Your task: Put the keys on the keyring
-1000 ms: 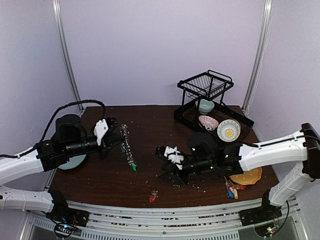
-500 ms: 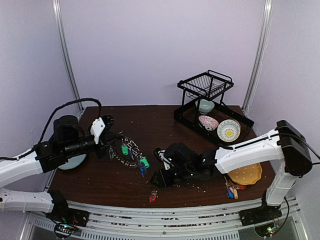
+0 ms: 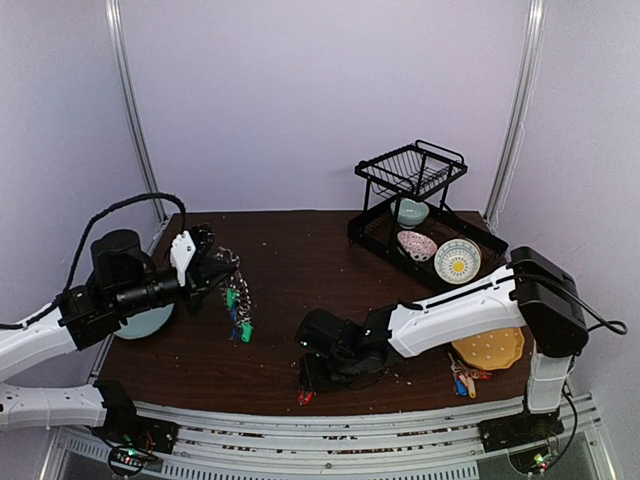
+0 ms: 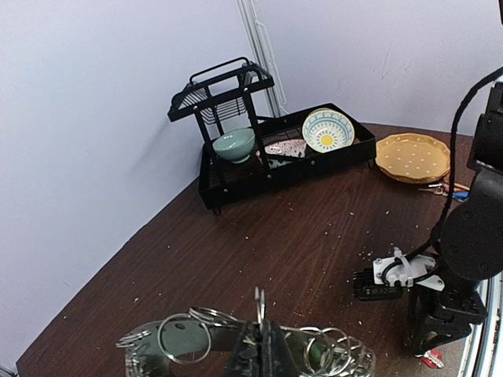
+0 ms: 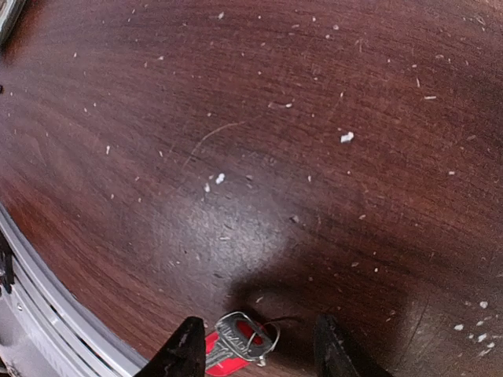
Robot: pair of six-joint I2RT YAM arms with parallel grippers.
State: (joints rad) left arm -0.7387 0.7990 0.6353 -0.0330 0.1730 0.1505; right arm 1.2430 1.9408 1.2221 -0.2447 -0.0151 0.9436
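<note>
My left gripper (image 3: 214, 264) is shut on the keyring (image 3: 236, 298) and holds it above the table's left side; the ring hangs down with green and blue tagged keys. In the left wrist view the shut gripper (image 4: 263, 349) pinches the ring's wire, with small metal loops (image 4: 184, 338) on both sides. A loose key with a red tag (image 3: 305, 396) lies near the front edge. My right gripper (image 3: 312, 376) is low over it. In the right wrist view the gripper (image 5: 259, 339) is open, with the red-tagged key (image 5: 236, 343) between its fingers and apart from both.
A black dish rack (image 3: 372, 225) with bowls and plates stands at the back right. A yellow plate (image 3: 492, 352) and a small bunch of red, yellow and blue tagged keys (image 3: 465, 380) lie at the right. A pale plate (image 3: 140, 323) lies under my left arm. The table's front edge (image 5: 47, 298) is close.
My right gripper has moved left and towards the front edge, down over the red-tagged key. My left arm has drawn back to the left, and the keyring swung with it.
</note>
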